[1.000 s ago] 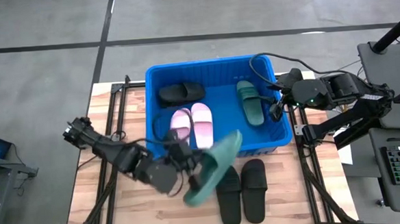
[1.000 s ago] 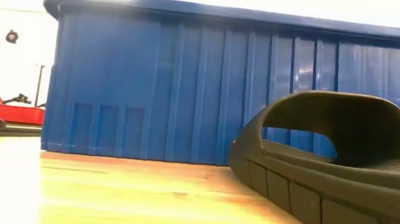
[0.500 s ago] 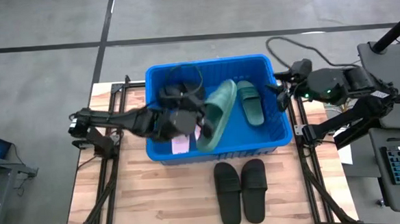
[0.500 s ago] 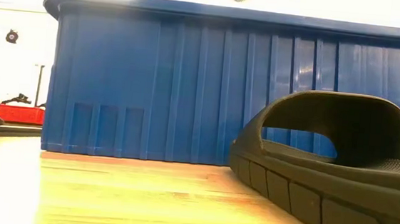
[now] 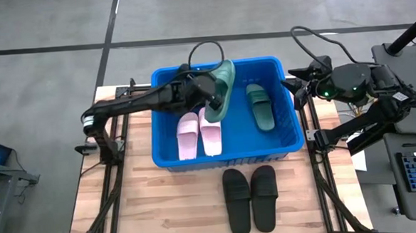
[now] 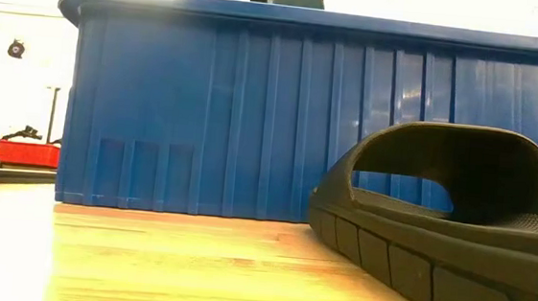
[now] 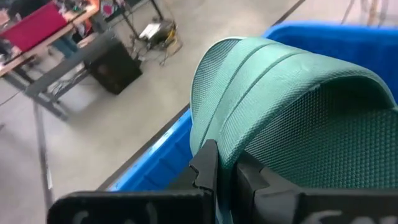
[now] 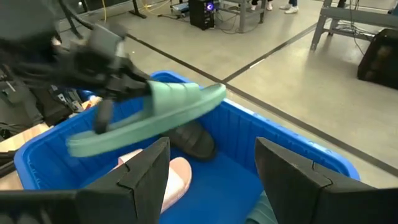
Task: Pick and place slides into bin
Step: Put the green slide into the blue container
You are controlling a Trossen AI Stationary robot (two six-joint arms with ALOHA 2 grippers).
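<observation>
From above, we see the left gripper [image 5: 210,93] clamping a dark green rubber slide [image 5: 221,89] above the large rectangular bright blue plastic bin [image 5: 277,146]. In the right wrist view, the right gripper [image 8: 211,180] stands wide, empty, beside the bin's edge.

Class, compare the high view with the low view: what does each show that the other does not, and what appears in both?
Only the high view: inside the bin, the pink pair and one green slide lying flat, the left gripper shut on a second green slide, and the open right gripper beside the bin. Only the low view: a red object in the room behind. Both: the bin, the held green slide, and a black slide on the table.
</observation>
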